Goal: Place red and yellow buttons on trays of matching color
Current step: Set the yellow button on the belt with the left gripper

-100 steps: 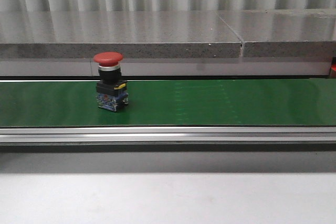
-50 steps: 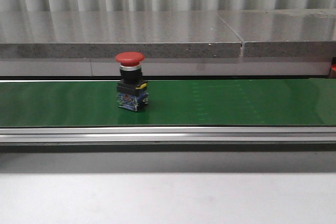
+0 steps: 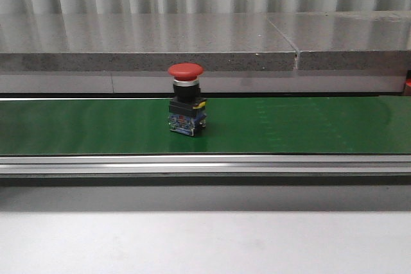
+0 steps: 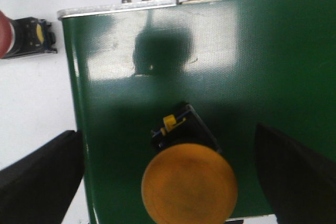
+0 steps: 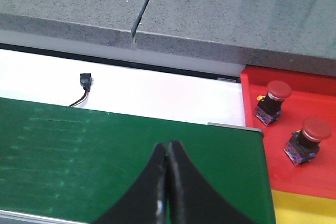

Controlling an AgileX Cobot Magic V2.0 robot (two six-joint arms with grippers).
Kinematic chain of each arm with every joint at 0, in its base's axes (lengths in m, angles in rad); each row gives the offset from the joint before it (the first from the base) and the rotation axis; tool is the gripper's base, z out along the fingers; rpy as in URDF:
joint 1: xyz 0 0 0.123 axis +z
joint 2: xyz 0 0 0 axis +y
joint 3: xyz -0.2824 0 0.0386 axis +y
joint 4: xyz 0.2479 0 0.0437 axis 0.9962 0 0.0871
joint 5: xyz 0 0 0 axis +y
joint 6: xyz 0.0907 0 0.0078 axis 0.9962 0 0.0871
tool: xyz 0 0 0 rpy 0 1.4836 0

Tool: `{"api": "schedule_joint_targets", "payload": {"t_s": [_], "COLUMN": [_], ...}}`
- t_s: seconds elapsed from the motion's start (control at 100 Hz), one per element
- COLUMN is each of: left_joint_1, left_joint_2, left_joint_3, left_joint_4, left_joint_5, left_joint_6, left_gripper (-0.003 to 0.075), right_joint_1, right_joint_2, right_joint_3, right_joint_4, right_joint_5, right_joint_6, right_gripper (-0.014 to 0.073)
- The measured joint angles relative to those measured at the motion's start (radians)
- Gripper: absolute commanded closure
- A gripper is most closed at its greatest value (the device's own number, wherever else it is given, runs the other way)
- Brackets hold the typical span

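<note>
A red mushroom-head push button stood upright on the green conveyor belt, a little left of the belt's middle in the front view, with neither arm visible there. Its long axis ran vertically, cap up, contact block on the belt.

The right gripper hung over the right end of the belt with its fingers pressed together, holding nothing. Just beyond that belt end lay the red tray, already carrying two red buttons, and a yellow tray adjoined it on the near side. The red button on the belt lay well to the left of this gripper, outside its wrist view.

The left gripper was spread wide over the left end of the belt, its fingers flanking a yellow-capped button that stood between them without touching either. Another red button stood upright on the white table off the belt's edge.

By my reading, the left arm was nearer a pick: its button sat directly beneath, needing only a descent and a squeeze. The right gripper would have to open first.
</note>
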Motion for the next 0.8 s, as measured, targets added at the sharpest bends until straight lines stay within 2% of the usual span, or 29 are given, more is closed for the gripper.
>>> {"api": "schedule_joint_targets", "payload": {"t_s": [0.22,0.46,0.61,0.8], "left_joint_1": [-0.012,-0.014,-0.014,-0.014], "left_joint_2": [-0.06,-0.23,-0.38,-0.593], "left_joint_3": [0.0,0.023,0.112,0.307], "left_joint_4": [-0.009,-0.044,-0.085,-0.108], "left_joint_5": [0.0,-0.043,-0.126,-0.275], "left_joint_6": [0.0,0.013,0.024,0.026], "left_gripper": [0.0089,0.0089,0.0089,0.0089], "right_joint_1": [0.0,0.0,0.0,0.0], "right_joint_2": [0.0,0.0,0.0,0.0], "right_joint_3": [0.0,0.0,0.0,0.0], "right_joint_4": [0.0,0.0,0.0,0.0], "right_joint_5": [0.0,0.0,0.0,0.0], "right_joint_6": [0.0,0.0,0.0,0.0], "right_gripper": [0.0662,0.0662,0.0662,0.0662]}}
